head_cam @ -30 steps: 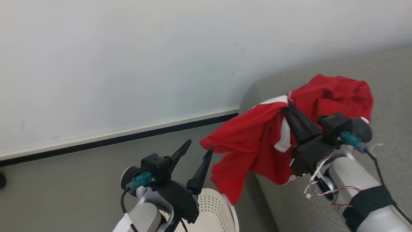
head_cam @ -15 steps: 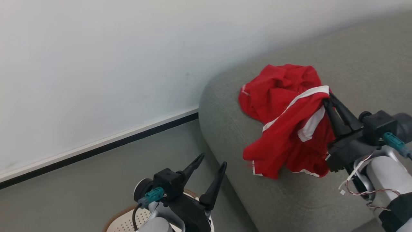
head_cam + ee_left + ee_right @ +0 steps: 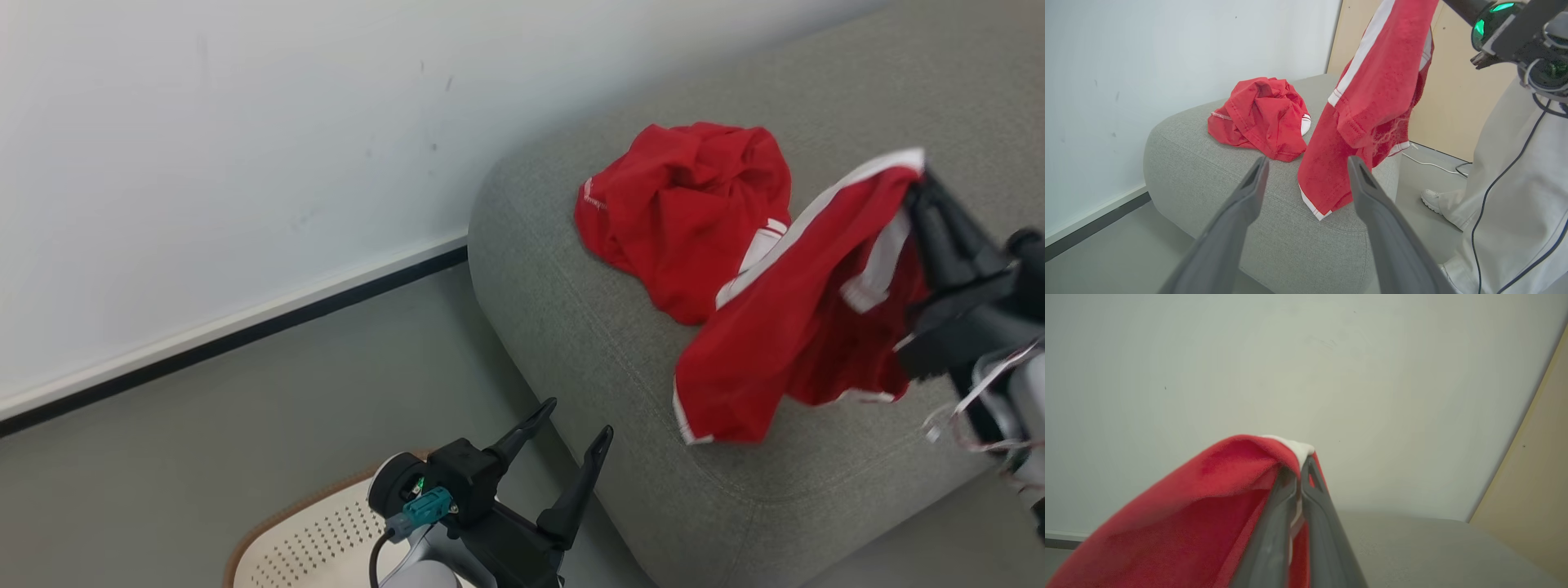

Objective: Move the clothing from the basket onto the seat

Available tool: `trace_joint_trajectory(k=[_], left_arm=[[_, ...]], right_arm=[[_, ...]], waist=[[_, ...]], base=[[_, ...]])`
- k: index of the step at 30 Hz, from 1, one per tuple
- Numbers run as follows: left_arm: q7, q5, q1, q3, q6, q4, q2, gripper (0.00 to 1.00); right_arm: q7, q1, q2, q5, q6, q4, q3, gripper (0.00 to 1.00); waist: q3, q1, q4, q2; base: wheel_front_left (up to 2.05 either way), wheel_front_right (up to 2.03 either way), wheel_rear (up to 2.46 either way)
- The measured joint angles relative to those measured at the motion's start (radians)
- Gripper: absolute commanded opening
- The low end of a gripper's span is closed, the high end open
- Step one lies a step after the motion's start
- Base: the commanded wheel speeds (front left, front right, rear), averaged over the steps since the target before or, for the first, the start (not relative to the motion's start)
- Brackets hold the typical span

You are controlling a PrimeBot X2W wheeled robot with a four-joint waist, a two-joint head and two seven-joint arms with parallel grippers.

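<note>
One red garment (image 3: 686,212) lies crumpled on the grey sofa seat (image 3: 588,327), also visible in the left wrist view as a red heap (image 3: 1261,116). My right gripper (image 3: 918,184) is shut on the white-trimmed edge of the second red garment (image 3: 784,327), which hangs over the seat with its lower hem (image 3: 1327,183) touching or just above the cushion. In the right wrist view the fingers (image 3: 1300,473) pinch the red fabric (image 3: 1208,510). My left gripper (image 3: 575,420) stands open with nothing between its fingers, above the cream perforated basket (image 3: 310,547) on the floor beside the sofa.
A white wall with a dark skirting strip (image 3: 204,347) runs behind the grey floor. In the left wrist view a person in pale trousers (image 3: 1515,183) with a white shoe (image 3: 1431,200) stands beside the sofa, near a beige panel (image 3: 1453,102) and a floor cable.
The head camera swung right, shifting the whole picture. My right gripper carried the hanging garment from beside the sofa's end to over the seat, next to the crumpled one. The left gripper stayed open.
</note>
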Motion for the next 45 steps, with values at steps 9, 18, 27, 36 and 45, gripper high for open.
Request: trace_joint_trajectory(k=[9,18,27,36,45], left_arm=[[0.02,0.039,-0.022,-0.015,0.0,-0.044,0.011,1.0],[0.041,0.064,-0.095,-0.006,0.004,-0.133,0.049,1.0],[0.07,0.111,-0.193,0.004,0.008,-0.211,0.066,1.0],[0.089,0.123,-0.235,0.024,0.013,-0.259,0.098,1.0],[0.097,0.13,-0.252,0.039,0.022,-0.267,0.115,1.0]], right_arm=[[0.046,-0.145,-0.087,0.053,0.0,0.041,-0.109,0.0],[0.099,-0.334,-0.142,0.07,0.01,0.133,-0.168,0.0],[0.117,-0.485,-0.216,0.075,0.0,0.248,-0.224,0.0],[0.115,-0.619,-0.215,0.039,-0.059,0.345,-0.231,0.0],[0.08,-0.612,-0.08,0.037,-0.079,0.478,-0.181,0.0]], waist=[[0.08,0.0001,0.033,0.0001],[0.187,0.0001,0.09,0.0001],[0.309,0.0002,0.159,0.0001],[0.425,0.0001,0.234,0.0001],[0.522,0.0002,0.277,0.0002]], base=[[0.0,0.0,0.0],[0.0,0.0,0.0],[0.0,0.0,0.0],[0.0,0.0,0.0],[0.0,0.0,0.0]])
